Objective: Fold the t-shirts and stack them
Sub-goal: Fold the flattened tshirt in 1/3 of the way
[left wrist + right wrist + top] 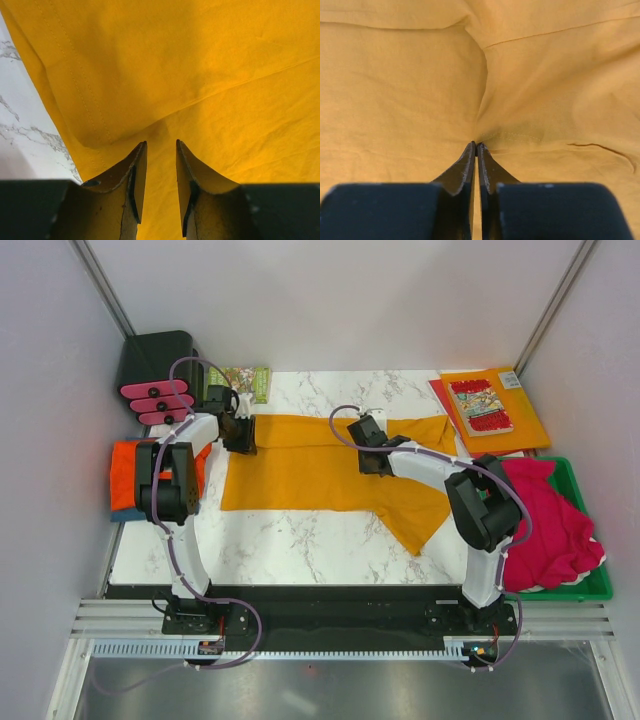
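We're looking down into a robotics lab cell, plain white panel walls (330, 300) on aluminium posts (105, 285), a marble-topped table (300, 540), left arm (170, 480) and right arm (480, 510) bolted to a black base plate (330, 612), cables (180, 555) looping.

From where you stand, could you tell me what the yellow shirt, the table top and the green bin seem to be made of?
The yellow shirt: soft matte cloth, probably cotton; it creases and shows a stitched hem.
The table top: white with grey veins, smooth; marble or a marble-look laminate, hard to tell.
The green bin: seemingly rigid moulded plastic, smooth and evenly coloured.
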You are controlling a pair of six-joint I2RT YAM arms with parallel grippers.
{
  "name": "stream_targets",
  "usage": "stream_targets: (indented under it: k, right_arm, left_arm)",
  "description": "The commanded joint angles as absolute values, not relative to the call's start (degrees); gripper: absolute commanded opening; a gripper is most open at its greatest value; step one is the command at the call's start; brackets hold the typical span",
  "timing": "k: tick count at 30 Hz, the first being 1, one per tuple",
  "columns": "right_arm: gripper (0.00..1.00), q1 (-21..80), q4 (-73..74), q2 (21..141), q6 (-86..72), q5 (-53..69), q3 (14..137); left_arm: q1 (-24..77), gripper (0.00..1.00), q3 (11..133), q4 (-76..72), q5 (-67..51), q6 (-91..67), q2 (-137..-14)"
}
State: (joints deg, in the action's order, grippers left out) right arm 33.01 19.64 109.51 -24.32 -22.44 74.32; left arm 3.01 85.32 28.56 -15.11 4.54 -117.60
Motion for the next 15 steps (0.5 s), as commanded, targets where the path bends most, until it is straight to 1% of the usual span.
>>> stream_targets:
  k: [1, 3, 4, 5, 6, 7, 9, 11, 13, 14, 15]
  right_arm:
    - [0.20, 33.66, 18.46, 106.61, -25.58, -21.79, 73.13]
    - [0.33, 33.66, 18.37, 105.65, -25.49, -23.37, 73.56]
    - [0.47, 33.66, 18.46, 105.30, -25.23, -24.16, 73.91]
    - [0.52, 33.66, 18.63, 104.42, -24.96, -25.82, 75.22]
    - [0.61, 33.40, 18.72, 104.15, -24.70, -26.80, 76.10]
    - [0.63, 33.22, 18.98, 103.80, -23.91, -27.50, 77.07]
    - [0.65, 31.91, 19.51, 103.27, -23.38, -29.26, 79.97]
    - [0.64, 30.51, 19.51, 103.62, -23.20, -30.06, 81.99]
    - [0.49, 27.61, 20.03, 104.85, -23.64, -29.01, 83.57]
    - [0.40, 25.77, 20.65, 107.03, -23.99, -28.48, 84.28]
    - [0.17, 25.06, 21.09, 108.27, -24.26, -27.43, 84.90]
  left_arm:
    - [3.52, 0.36, 84.82, 27.25, -15.03, 4.30, -118.21]
    - [3.52, 0.37, 84.73, 27.25, -15.03, 4.31, -118.21]
    - [3.52, 0.36, 84.73, 27.16, -14.86, 4.48, -118.13]
    - [3.60, 0.37, 84.64, 27.16, -14.85, 4.48, -118.13]
    - [3.52, 0.36, 84.73, 27.25, -14.77, 4.57, -117.95]
    - [3.52, 0.37, 84.81, 27.16, -14.77, 4.57, -117.86]
    - [3.52, 0.36, 84.99, 27.16, -14.77, 4.40, -117.86]
    - [3.60, 0.36, 85.34, 27.16, -14.68, 4.48, -117.95]
    - [3.52, 0.37, 85.60, 27.16, -14.59, 4.31, -118.30]
    - [3.60, 0.37, 86.04, 27.07, -14.50, 4.22, -118.47]
    - [3.60, 0.37, 86.22, 27.07, -14.59, 4.22, -118.65]
